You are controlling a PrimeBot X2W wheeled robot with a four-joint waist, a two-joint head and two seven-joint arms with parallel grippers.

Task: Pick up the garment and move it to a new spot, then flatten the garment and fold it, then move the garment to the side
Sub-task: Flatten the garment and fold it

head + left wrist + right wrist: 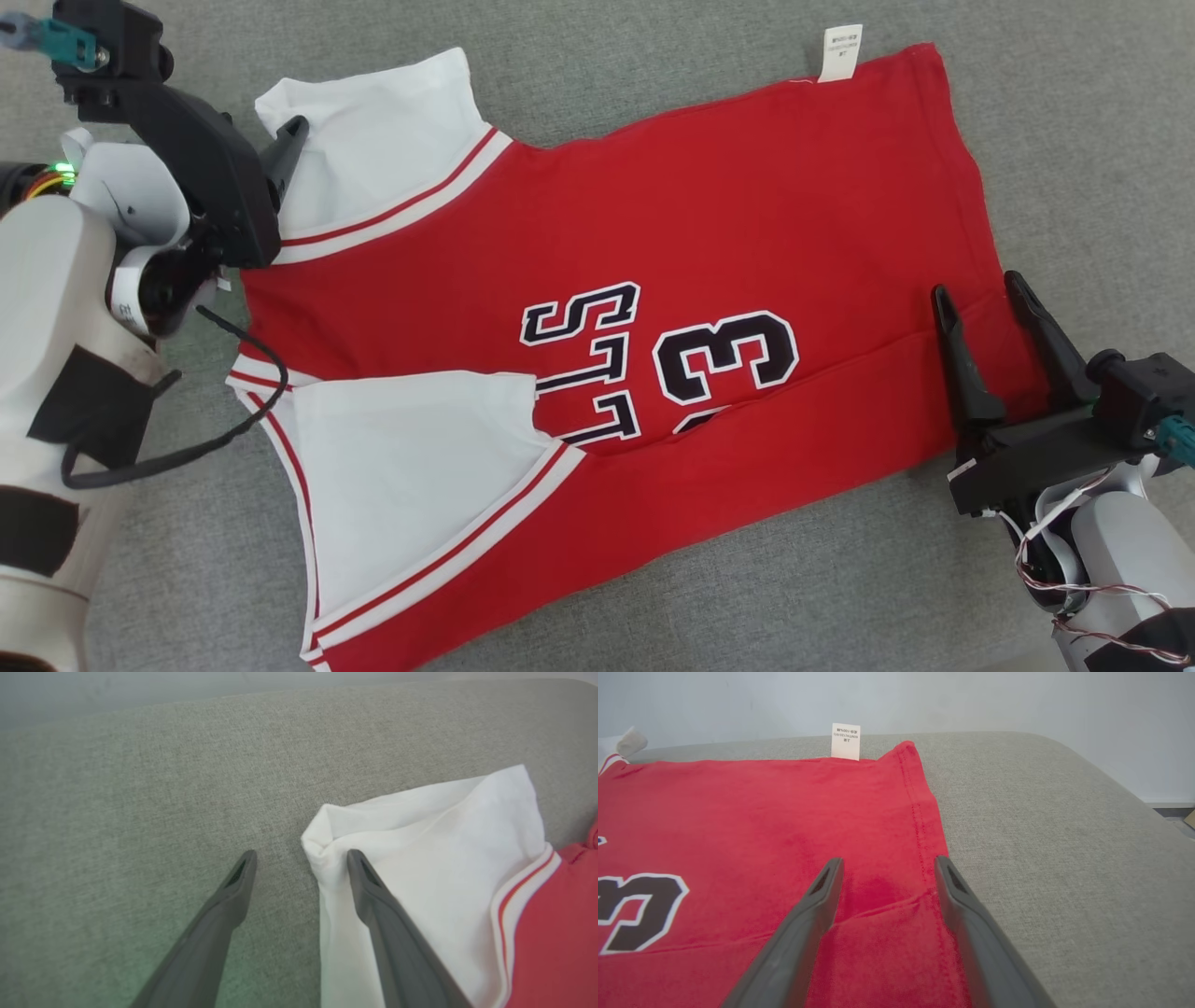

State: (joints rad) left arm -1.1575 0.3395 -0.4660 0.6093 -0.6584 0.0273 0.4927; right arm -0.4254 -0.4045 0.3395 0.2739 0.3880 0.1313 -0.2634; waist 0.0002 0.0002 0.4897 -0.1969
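Observation:
The garment (653,252) is a red jersey with white sleeves and a black "3". It lies spread on the grey cushion (1074,140), with its near long edge folded up over part of the print. My left gripper (302,856) is open at the far white sleeve (444,858); one finger (291,140) rests on the sleeve's corner, the other over bare cushion. My right gripper (978,287) is open and low over the red hem (920,812) at the garment's right end, nothing between its fingers (817,905).
A white care tag (840,51) sticks out past the far hem. The grey cushion (1064,835) curves down at its right edge toward a pale wall (1017,709). A black cable (233,420) loops off my left forearm beside the near sleeve.

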